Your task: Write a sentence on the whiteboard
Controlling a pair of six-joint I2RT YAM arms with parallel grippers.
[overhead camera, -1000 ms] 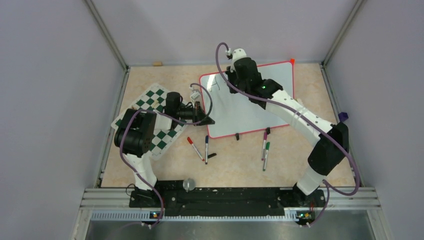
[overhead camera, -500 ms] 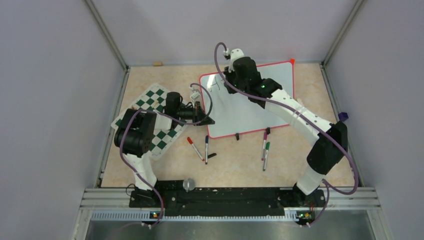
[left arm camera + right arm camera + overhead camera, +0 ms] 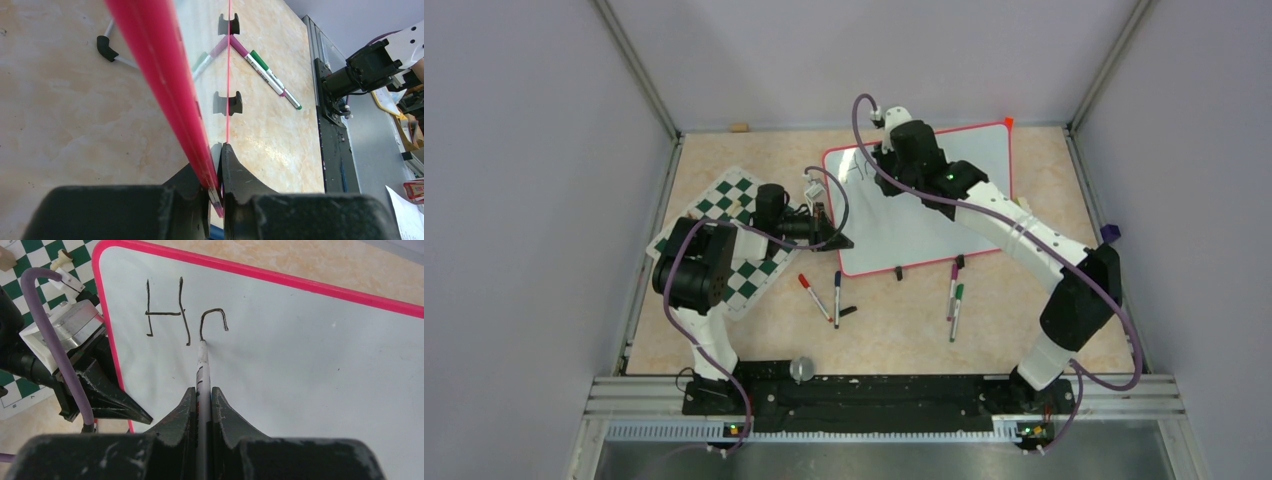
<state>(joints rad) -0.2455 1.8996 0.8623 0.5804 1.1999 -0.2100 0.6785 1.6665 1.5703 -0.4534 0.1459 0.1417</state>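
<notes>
The whiteboard (image 3: 924,215), white with a thin red frame, lies on the table at the back centre. My left gripper (image 3: 831,238) is shut on its left edge; in the left wrist view the red frame (image 3: 150,60) runs between the jaws of that gripper (image 3: 215,165). My right gripper (image 3: 880,156) hovers over the board's upper left corner, shut on a white marker (image 3: 202,365) whose tip touches the board (image 3: 310,370). A black "H" (image 3: 167,314) and a hooked stroke (image 3: 214,319) are written just ahead of the tip.
A green-and-white chess mat (image 3: 724,225) lies left of the board under the left arm. Loose markers lie in front of the board: a red one (image 3: 814,296), a blue one (image 3: 837,297), and a purple and green pair (image 3: 955,300). A black cap (image 3: 849,311) sits beside them.
My right gripper with the marker has shifted slightly down and toward the front over the board's corner. The left gripper has stayed clamped on the board's edge.
</notes>
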